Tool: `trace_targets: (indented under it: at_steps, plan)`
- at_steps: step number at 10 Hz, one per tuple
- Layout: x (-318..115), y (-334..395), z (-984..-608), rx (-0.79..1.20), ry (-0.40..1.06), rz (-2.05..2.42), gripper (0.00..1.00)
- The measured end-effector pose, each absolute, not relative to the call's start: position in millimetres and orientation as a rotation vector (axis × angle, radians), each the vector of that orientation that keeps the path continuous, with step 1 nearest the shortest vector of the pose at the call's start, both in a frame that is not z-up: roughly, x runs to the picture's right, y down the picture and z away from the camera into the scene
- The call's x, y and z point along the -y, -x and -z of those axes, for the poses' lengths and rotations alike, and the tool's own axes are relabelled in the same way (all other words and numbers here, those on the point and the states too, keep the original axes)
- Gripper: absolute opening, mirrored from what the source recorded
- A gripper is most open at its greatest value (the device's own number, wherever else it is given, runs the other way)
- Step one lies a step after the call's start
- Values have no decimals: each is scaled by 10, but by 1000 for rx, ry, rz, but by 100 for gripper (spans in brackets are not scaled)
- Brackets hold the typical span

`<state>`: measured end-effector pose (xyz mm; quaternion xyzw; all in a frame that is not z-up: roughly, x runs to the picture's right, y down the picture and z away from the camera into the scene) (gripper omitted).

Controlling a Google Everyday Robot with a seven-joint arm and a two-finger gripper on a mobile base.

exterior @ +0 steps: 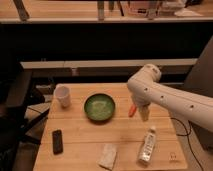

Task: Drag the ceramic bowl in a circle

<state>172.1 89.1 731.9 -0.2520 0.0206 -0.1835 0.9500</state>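
The ceramic bowl [99,107] is round, shallow and green with a paler inside. It sits on the wooden table [80,145], left of centre. My gripper [144,114] hangs from the white arm [170,97] to the right of the bowl, above the table and apart from the bowl. It partly covers an orange carrot-like object [132,110].
A small white cup [62,96] stands at the table's back left. A black remote [57,141] lies front left. A white packet [108,156] lies at the front centre. A clear bottle [146,146] lies front right. A dark chair [15,100] stands left.
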Motion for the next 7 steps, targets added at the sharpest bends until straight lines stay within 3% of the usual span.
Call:
trace_targets:
  at_steps: [7]
  plan:
    - [-919, -1387, -7641, -1, 500, 538, 80]
